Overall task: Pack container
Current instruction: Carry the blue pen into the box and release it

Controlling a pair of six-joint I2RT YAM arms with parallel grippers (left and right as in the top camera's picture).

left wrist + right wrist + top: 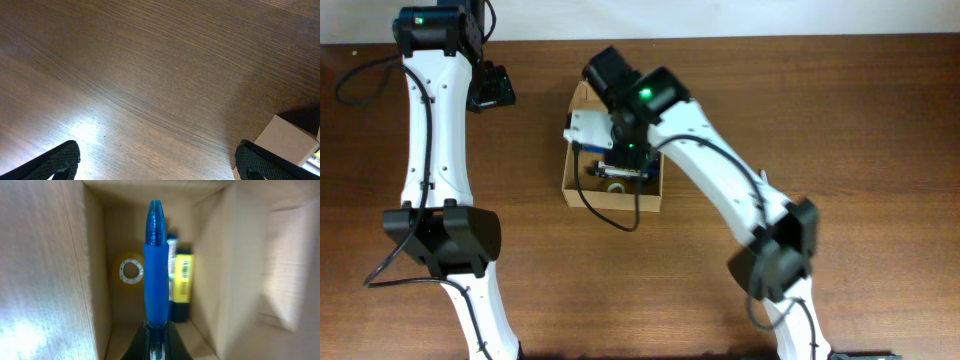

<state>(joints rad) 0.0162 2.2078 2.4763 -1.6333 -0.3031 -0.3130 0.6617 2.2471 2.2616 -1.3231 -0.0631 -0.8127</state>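
Note:
The container [574,187] is a small tan cardboard box, open, at the table's middle back. My right gripper [625,160] is above it, shut on a blue pen [156,265] that points into the box. In the right wrist view the box walls [50,270] stand on both sides, and a yellow tape roll [129,270] and a yellow and black item [182,282] lie on the box floor. My left gripper [492,88] is open and empty at the back left, over bare wood; a corner of the box [287,140] shows by its right finger.
The brown wooden table [840,120] stretches around the box. The right arm [720,180] crosses over the box from the front right. The left arm [435,150] runs along the left side. A white piece [590,127] of the right gripper is over the box's left part.

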